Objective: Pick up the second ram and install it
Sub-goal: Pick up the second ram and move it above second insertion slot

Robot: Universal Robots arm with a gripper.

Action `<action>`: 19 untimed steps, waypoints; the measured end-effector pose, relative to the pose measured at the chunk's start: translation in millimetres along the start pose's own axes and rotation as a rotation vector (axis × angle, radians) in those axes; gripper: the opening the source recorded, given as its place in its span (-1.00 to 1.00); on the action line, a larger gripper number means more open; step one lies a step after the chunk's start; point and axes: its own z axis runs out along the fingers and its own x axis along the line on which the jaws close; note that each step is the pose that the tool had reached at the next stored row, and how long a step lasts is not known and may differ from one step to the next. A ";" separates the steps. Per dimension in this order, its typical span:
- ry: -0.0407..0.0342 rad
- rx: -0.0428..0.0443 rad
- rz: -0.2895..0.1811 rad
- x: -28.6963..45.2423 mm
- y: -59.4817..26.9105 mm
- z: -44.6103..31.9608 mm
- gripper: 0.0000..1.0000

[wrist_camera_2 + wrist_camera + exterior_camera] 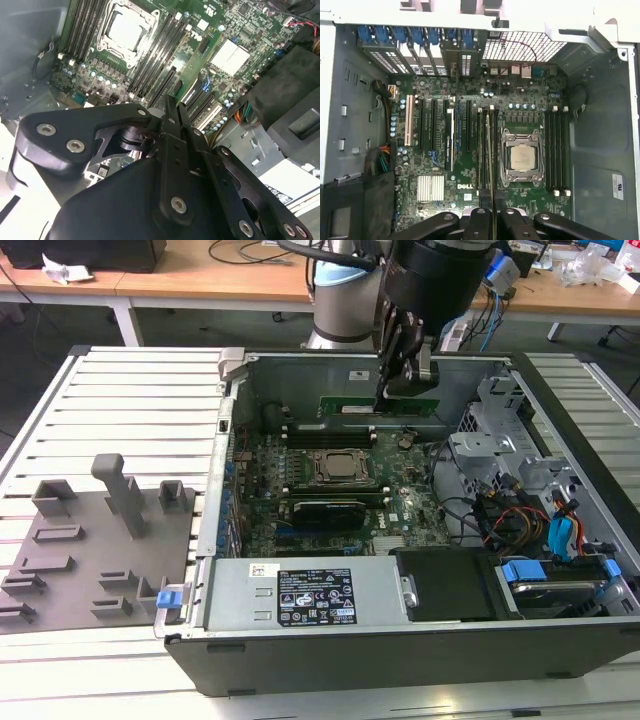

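Closest, the gripper clamps the second ram (green, edge-on in the first wrist view), its long axis running left-right across the exterior view's upper middle.

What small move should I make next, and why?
Probably ease straight down. The gripper is shut on the second ram, which hangs above the motherboard; in the first wrist view its edge lines up with the memory slots beside the CPU socket.
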 end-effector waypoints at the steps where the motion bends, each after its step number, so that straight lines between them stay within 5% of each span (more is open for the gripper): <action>1: 0.0000 -0.0001 0.000 0.1 -1.1 1.3 -0.73; 11: -0.0002 -0.0006 0.000 -5.2 -5.3 25.3 -0.73; 19: 0.0000 -0.0006 0.000 -5.5 -5.5 26.8 -0.73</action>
